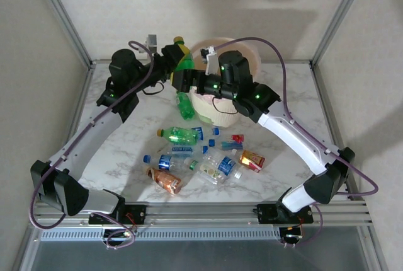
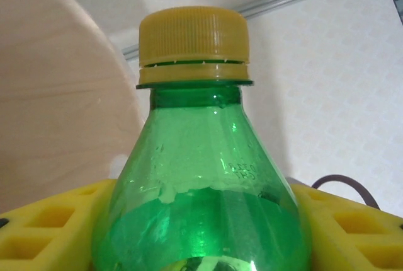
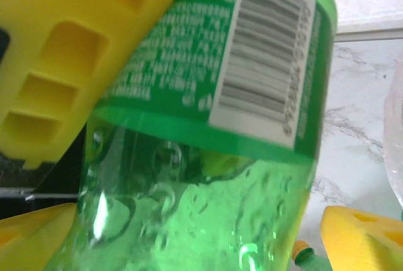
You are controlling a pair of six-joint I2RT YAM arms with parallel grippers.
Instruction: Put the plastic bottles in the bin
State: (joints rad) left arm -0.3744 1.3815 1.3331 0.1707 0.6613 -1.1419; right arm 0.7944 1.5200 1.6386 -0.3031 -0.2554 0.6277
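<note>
My left gripper (image 1: pixel 178 61) (image 2: pixel 201 236) is shut on a green bottle (image 1: pixel 181 53) (image 2: pixel 198 157) with a yellow cap, held upright above the table, just left of the cream bin (image 1: pixel 250 52) (image 2: pixel 56 94). My right gripper (image 1: pixel 184 80) (image 3: pixel 201 246) is open, its yellow fingers (image 3: pixel 368 233) on either side of that bottle's (image 3: pixel 208 176) lower body, with a small gap on the right. A second green bottle (image 1: pixel 184 104) lies on the table at the bin's left side. More plastic bottles lie mid-table: a green one (image 1: pixel 179 135), clear ones with blue labels (image 1: pixel 220 167) and red-orange ones (image 1: pixel 165 181).
The right arm's wrist (image 1: pixel 230 79) hangs over the bin's front rim. Metal frame posts (image 1: pixel 63 16) and walls close in the marble table (image 1: pixel 296 101) at the back and sides. Blue caps (image 1: pixel 211 140) sit on some of the bottles.
</note>
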